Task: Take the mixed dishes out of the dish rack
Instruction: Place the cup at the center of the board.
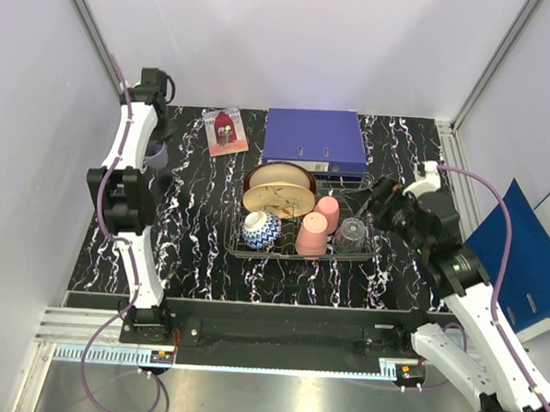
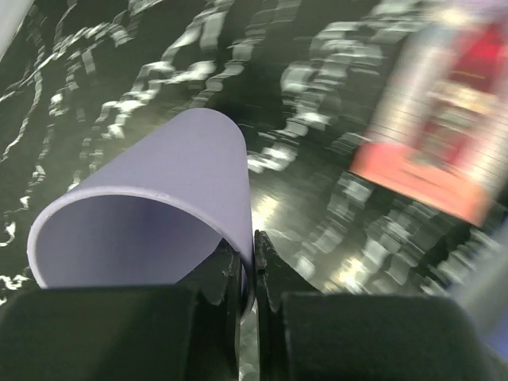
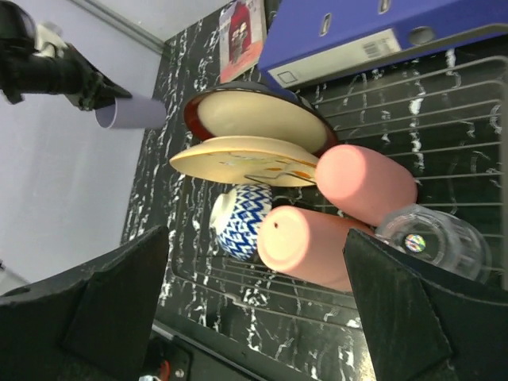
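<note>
Glass (image 3: 432,242): fragile, slick; grasp at rim. Right gripper (image 3: 255,238) wide open, empty; left gripper (image 2: 254,262) pinches lilac cup (image 2: 175,182) wall.

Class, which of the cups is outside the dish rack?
The lilac cup, pinched at its rim by the left hand; the two pink cups sit in the rack.

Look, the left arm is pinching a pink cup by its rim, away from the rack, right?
Not quite. The left fingers pinch a lilac cup by its rim, not a pink one; the left wrist view shows it. The pink cups sit in the dish rack.
</note>
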You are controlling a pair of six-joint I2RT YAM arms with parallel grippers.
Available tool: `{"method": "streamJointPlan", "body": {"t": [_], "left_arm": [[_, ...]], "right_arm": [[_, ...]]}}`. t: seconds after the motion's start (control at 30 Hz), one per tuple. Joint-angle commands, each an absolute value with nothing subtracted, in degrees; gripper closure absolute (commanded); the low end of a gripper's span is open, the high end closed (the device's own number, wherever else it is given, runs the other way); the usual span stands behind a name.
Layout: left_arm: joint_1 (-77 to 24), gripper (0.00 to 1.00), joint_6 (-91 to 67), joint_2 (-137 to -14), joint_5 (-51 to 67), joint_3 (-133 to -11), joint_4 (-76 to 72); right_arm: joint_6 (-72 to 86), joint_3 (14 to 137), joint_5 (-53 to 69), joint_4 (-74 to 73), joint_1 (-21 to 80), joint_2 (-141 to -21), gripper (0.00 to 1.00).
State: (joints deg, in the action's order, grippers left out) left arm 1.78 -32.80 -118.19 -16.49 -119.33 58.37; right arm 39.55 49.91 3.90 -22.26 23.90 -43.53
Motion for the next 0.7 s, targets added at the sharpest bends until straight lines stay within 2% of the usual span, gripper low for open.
{"method": "streamJointPlan", "body": {"t": [0.0, 0.43, 0.57, 0.67], "left_arm": [[6.9, 1.0, -34.0, -122.2, -16.4, -127.0, 62.9], [10.6, 1.0, -34.1, -128.8, -14.7, -130.1, 63.4], [10.5, 0.87, -33.8, -128.8, -14.9, -130.0, 63.4], [10.5, 0.84, -33.2, -128.5, -15.2, -129.9, 63.5]], "right_arm": [[35.2, 49.8, -2.2, -27.5, 23.9, -39.0, 0.02], [35.2, 49.5, -0.8, -25.8, 23.9, -43.9, 0.02], [35.1, 49.4, -0.6, -25.7, 23.8, -44.4, 0.01], [34.9, 49.5, -1.1, -25.7, 23.9, -43.9, 0.01]]}}
